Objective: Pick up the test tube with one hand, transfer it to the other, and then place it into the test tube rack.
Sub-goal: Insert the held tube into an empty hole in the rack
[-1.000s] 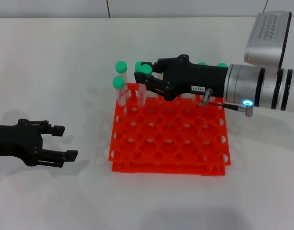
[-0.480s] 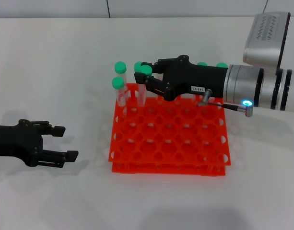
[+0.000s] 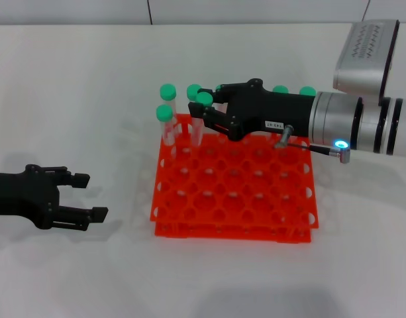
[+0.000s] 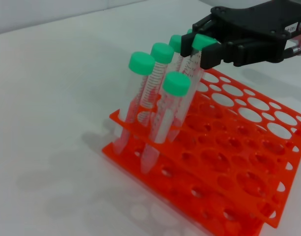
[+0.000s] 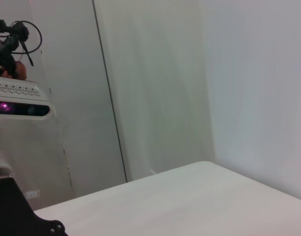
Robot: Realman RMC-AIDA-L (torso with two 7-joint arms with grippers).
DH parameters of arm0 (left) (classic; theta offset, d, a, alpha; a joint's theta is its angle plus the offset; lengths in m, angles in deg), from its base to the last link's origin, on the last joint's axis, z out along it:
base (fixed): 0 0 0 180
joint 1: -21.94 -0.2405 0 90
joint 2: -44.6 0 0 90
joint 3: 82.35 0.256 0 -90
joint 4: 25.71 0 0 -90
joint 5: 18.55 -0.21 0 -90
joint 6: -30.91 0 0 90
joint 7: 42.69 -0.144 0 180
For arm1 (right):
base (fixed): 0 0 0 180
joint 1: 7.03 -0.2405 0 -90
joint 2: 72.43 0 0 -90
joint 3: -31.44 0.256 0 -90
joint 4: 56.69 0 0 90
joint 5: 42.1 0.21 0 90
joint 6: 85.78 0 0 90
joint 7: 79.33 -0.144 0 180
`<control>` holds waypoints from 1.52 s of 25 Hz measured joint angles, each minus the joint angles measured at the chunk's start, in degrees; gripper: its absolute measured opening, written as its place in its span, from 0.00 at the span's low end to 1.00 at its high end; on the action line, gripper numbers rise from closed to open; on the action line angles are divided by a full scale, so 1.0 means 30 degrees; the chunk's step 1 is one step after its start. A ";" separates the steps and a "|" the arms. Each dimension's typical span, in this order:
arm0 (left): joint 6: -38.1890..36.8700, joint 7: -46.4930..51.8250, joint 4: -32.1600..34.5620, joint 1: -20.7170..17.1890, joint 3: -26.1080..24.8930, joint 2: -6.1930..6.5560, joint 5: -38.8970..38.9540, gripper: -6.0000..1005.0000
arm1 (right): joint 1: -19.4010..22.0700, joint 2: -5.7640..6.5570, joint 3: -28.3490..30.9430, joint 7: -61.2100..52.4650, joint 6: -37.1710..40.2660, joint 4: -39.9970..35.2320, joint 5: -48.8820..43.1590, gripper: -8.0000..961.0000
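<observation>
My right gripper (image 3: 204,114) pinches the test tube (image 3: 199,119) over the test tube rack's (image 3: 233,218) far-left holes; releasing while tilted could jam it against neighbouring tubes (image 3: 165,122).

White tabletop (image 3: 90,99), pale wall panels (image 5: 155,88)

Green-capped tubes (image 3: 164,114): seven visible. Five at rack's far-left corner, two at far right; more possibly hidden behind arm. One test tube (image 3: 204,99) of left five in right gripper (image 3: 203,104).
Orange-red rack (image 3: 255,218): one.
Grippers: two, counting left gripper (image 3: 83,197).
</observation>
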 joint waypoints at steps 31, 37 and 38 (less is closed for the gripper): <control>0.0245 0.0000 -0.0057 -0.0001 0.0077 -0.0059 -0.0021 0.86 | -0.0027 0.0002 -0.0185 -0.0001 -0.0253 0.0235 -0.0024 0.28; 0.0251 0.0001 -0.0057 -0.0001 0.0088 -0.0060 -0.0020 0.86 | -0.0055 0.0003 -0.0310 0.0000 -0.0359 0.0233 -0.0018 0.28; 0.0251 0.0000 -0.0057 -0.0002 0.0088 -0.0060 -0.0020 0.86 | -0.0056 0.0003 -0.0312 0.0000 -0.0358 0.0234 -0.0017 0.28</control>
